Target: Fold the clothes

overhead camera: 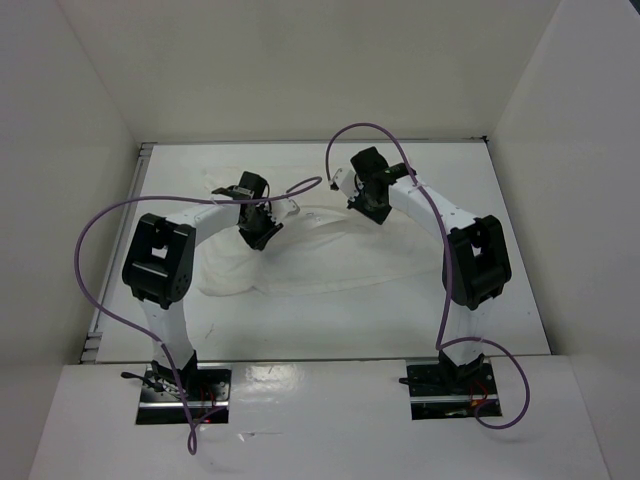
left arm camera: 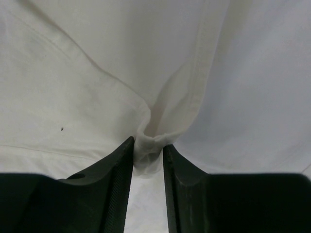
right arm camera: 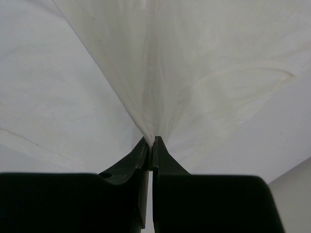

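Note:
The clothes (overhead camera: 320,258), a thin wrinkled white garment, lie spread across the middle of the white table. My left gripper (overhead camera: 258,236) is over their left part, near the back edge of the cloth. In the left wrist view a bunched fold with a seam (left arm camera: 148,145) sits between the black fingers (left arm camera: 114,184), and the left gripper (left arm camera: 148,151) is still closing on it. My right gripper (overhead camera: 372,207) is at the garment's far right part. Its tips (right arm camera: 152,145) are shut tight on a thin pleat of the clothes (right arm camera: 160,87), which fans out taut from them.
White walls (overhead camera: 90,150) box in the table on the left, back and right. Purple cables (overhead camera: 105,225) loop from both arms. The two arm bases (overhead camera: 185,390) stand at the near edge. Bare table (overhead camera: 350,320) lies between the garment and the bases.

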